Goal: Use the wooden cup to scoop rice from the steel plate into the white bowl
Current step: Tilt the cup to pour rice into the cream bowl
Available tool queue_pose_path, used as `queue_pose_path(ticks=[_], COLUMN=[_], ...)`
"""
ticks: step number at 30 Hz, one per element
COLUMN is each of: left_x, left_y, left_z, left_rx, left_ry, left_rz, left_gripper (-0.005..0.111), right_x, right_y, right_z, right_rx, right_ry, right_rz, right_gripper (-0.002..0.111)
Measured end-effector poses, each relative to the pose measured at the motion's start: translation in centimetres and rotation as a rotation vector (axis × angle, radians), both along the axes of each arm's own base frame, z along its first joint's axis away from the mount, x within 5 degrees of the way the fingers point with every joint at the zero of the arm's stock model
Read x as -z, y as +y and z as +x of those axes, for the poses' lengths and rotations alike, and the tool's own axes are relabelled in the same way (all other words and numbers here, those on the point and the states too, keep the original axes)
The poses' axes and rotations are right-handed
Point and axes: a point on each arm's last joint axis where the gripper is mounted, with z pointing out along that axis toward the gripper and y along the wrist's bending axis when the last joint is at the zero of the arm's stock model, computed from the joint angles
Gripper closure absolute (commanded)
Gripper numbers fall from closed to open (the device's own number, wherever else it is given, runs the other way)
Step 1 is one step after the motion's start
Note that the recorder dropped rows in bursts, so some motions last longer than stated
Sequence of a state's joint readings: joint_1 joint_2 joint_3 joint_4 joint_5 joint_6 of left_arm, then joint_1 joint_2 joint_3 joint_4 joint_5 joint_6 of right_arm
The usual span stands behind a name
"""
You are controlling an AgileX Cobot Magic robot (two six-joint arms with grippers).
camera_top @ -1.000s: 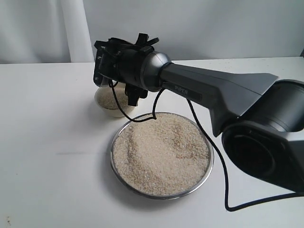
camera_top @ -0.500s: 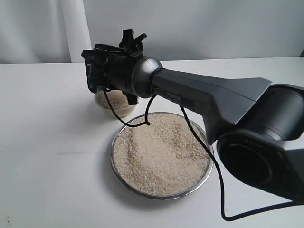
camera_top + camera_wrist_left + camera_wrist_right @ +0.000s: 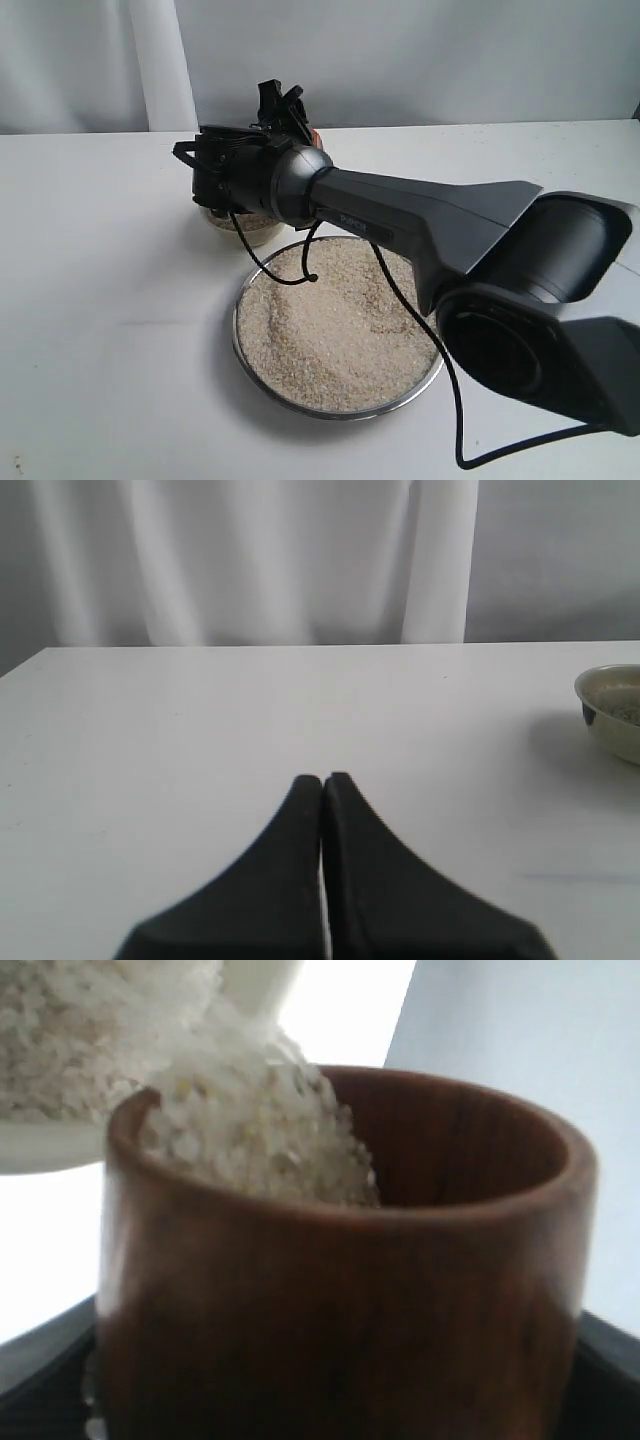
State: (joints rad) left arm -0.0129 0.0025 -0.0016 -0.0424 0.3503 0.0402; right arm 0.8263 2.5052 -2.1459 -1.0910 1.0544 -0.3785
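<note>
A white desk [image 3: 100, 300] carries a wide steel plate [image 3: 262, 362], filled almost to its rim with a loose bed of pale rice [image 3: 340, 330]. The small white bowl [image 3: 243, 232] sits just beyond the plate's far-left rim, close beside it and mostly hidden under the robot's wrist. Whether bowl and plate touch cannot be told.

The dark grey right arm [image 3: 420, 215] comes in from the plate's right side and reaches across the plate's far edge to the bowl. Its wrist is rolled over above the bowl. A black cable [image 3: 305, 255] hangs from the wrist and loops down over the far part of the plate.

The right jaws are clamped around the wooden cup [image 3: 340, 1300], one black finger on either side of it. From the outside camera only a sliver of red-brown wood shows past the wrist, beyond the plate's far rim. Up close, the cup is tipped. Rice is heaped against one side of its lip and cresting over it toward the bowl. The bowl lies directly behind that lip and holds a mound of grains.

The left jaws are pressed tightly together with nothing between them, well above bare desk. The bowl shows at the edge of their camera's view. The plate is out of that view.
</note>
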Motion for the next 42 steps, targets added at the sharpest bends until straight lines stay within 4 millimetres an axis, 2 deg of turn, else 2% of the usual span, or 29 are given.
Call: queue_pose_path(ticks=[14,19,27,36,42], left_x=[0.0,0.0,0.0,0.0,0.0], left_y=[0.0,0.0,0.0,0.0,0.0], left_z=[0.0,0.0,0.0,0.0,0.0], left_rx=[0.0,0.0,0.0,0.0,0.0], left_ry=[0.0,0.0,0.0,0.0,0.0], left_rz=[0.0,0.0,0.0,0.0,0.0], left_gripper=[0.107,0.107,0.107,0.107,0.107], right_x=[-0.4,-0.5,-1.6,-1.9,-3.2], right_y=[0.1,1.3,1.7,1.7,1.3], right_z=[0.4,-0.3,-0.1,-0.2,-1.4], right_rx=[-0.091,-0.182,-0.213,-0.2,-0.115], right_ry=[-0.041,-0.038,-0.156,-0.156,-0.048], right_rz=[-0.129,-0.193,-0.261,-0.237,-0.092], right_gripper=[0.108,0.108,0.108,0.108,0.108])
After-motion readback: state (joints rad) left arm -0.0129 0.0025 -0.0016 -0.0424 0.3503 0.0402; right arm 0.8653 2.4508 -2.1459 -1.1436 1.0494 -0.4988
